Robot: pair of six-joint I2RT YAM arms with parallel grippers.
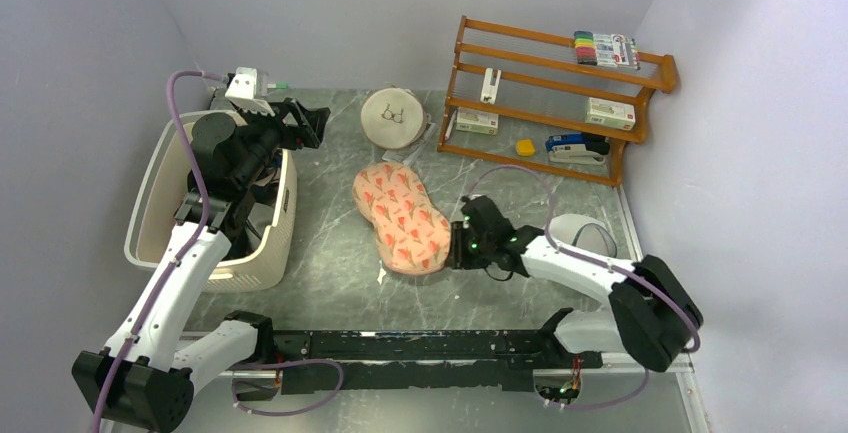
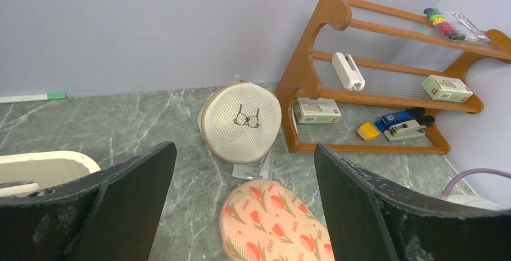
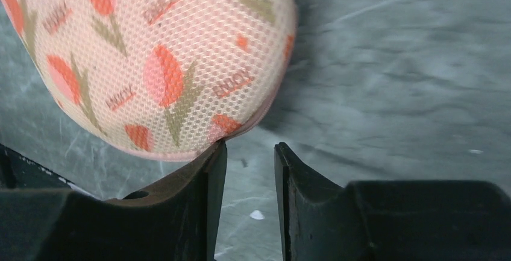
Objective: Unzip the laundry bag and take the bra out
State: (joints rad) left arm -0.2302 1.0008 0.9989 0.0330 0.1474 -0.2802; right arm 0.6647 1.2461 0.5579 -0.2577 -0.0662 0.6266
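Note:
The peach-pink floral laundry bag (image 1: 400, 218) lies flat on the grey marble table, zipped as far as I can see. It also shows in the left wrist view (image 2: 274, 225) and the right wrist view (image 3: 150, 56). No bra is in view. My right gripper (image 1: 458, 243) is low at the bag's near right end. Its jaws (image 3: 250, 146) stand a narrow gap apart with nothing between them, and one fingertip (image 3: 214, 152) touches the bag's rim. My left gripper (image 1: 310, 123) is raised above the basket, wide open and empty (image 2: 244, 149), pointing toward the bag's far end.
A cream slatted basket (image 1: 150, 193) stands at the left under the left arm. A white round mesh pouch with a bra drawing (image 1: 392, 118) (image 2: 241, 122) lies behind the bag. A wooden rack (image 1: 555, 103) with small items stands back right. A white domed item (image 1: 580, 233) sits by the right arm.

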